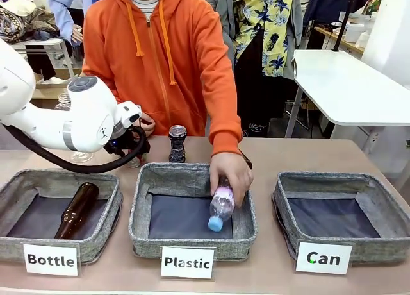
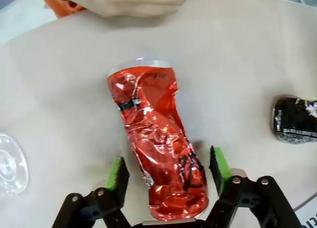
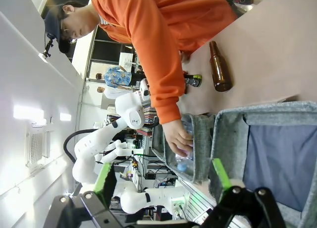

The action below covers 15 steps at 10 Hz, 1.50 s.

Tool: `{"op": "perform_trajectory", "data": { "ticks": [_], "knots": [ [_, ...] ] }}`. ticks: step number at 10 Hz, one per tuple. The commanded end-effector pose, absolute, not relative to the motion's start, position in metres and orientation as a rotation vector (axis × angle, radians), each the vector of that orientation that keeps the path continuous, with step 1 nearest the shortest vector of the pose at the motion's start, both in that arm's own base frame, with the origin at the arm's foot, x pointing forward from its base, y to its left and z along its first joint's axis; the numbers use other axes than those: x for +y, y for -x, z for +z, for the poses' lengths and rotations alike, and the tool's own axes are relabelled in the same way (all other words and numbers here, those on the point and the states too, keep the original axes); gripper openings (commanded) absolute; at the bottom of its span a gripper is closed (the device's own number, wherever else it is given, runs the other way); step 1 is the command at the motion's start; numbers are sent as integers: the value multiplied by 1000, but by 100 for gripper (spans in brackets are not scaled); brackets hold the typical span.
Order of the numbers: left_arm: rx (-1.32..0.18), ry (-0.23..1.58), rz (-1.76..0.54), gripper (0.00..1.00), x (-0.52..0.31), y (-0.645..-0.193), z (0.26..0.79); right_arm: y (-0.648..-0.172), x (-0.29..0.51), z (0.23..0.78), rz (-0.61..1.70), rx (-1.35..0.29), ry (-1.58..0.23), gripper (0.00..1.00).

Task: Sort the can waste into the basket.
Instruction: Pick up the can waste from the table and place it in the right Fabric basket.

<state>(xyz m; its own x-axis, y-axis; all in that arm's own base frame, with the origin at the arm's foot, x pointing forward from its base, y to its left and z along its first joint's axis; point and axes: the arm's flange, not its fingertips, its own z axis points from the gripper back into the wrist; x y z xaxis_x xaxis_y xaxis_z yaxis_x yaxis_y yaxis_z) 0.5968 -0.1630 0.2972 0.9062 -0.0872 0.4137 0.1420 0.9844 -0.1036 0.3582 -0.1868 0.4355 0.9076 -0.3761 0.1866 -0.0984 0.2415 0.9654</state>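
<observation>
Red, shiny and crushed, the metal drink can (image 2: 156,148) lies on the beige tabletop (image 2: 237,64) between the spread green pads (image 2: 117,172) of the left hand (image 2: 166,157), ungripped. The right hand (image 3: 161,166) gapes empty off to the right of the grey fabric "Can" basket (image 1: 333,178).

Two crushed drink cans on the tan table (image 2: 237,64), and the grey "Can" basket (image 1: 375,249) at its near edge on the robot's right.

The red can (image 2: 156,148), shiny and badly crumpled, lies on its side on the tabletop, its body bent and its silver end turned toward the far side. The black can (image 1: 177,143), squashed short, with a silver top and pale print, stands upright near it, not touching it and well apart from the basket. The basket, shallow, rectangular and of grey fabric, sits level, its dark lining showing across the floor and a white label (image 1: 323,258) reading "Can" on its front wall.
</observation>
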Motion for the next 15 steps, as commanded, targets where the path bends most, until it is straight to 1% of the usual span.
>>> {"op": "perform_trajectory", "data": {
  "ticks": [1, 3, 4, 5, 6, 7, 8, 9, 10, 11, 12, 13, 15],
  "knots": [
    [-425, 83, -91, 0, -172, -599, 297, -358, -188, 436, -170, -440, -1322, 100],
    [-416, 74, -88, 0, -172, -600, 297, -358, -188, 436, -170, -440, -1322, 100],
    [-417, 70, -85, 14, -172, -600, 297, -358, -188, 436, -170, -440, -1322, 100],
    [-410, 80, -89, 4, -172, -598, 299, -358, -188, 436, -170, -440, -1322, 100],
    [-385, 78, -104, 0, -170, -590, 306, -358, -188, 436, -170, -440, -1322, 100],
    [-360, 60, -134, 0, -167, -572, 322, -358, -188, 436, -170, -440, -1322, 100],
    [-344, 72, -202, 0, -163, -546, 347, -358, -188, 436, -170, -440, -1322, 100],
    [-305, 100, -262, 0, -154, -507, 383, -358, -188, 436, -170, -440, -1322, 100],
    [-326, 120, -312, 0, -143, -470, 414, -358, -188, 436, -170, -440, -1322, 100],
    [-301, 155, -370, 0, -130, -434, 437, -358, -188, 436, -170, -440, -1322, 100],
    [-217, 206, -493, 0, -116, -396, 451, -358, -188, 436, -170, -440, -1322, 100],
    [-165, 270, -661, 0, -97, -354, 460, -358, -188, 436, -170, -440, -1322, 100],
    [-132, 350, -910, 0, -51, -299, 462, -358, -188, 436, -170, -440, -1322, 100]
  ]
}}
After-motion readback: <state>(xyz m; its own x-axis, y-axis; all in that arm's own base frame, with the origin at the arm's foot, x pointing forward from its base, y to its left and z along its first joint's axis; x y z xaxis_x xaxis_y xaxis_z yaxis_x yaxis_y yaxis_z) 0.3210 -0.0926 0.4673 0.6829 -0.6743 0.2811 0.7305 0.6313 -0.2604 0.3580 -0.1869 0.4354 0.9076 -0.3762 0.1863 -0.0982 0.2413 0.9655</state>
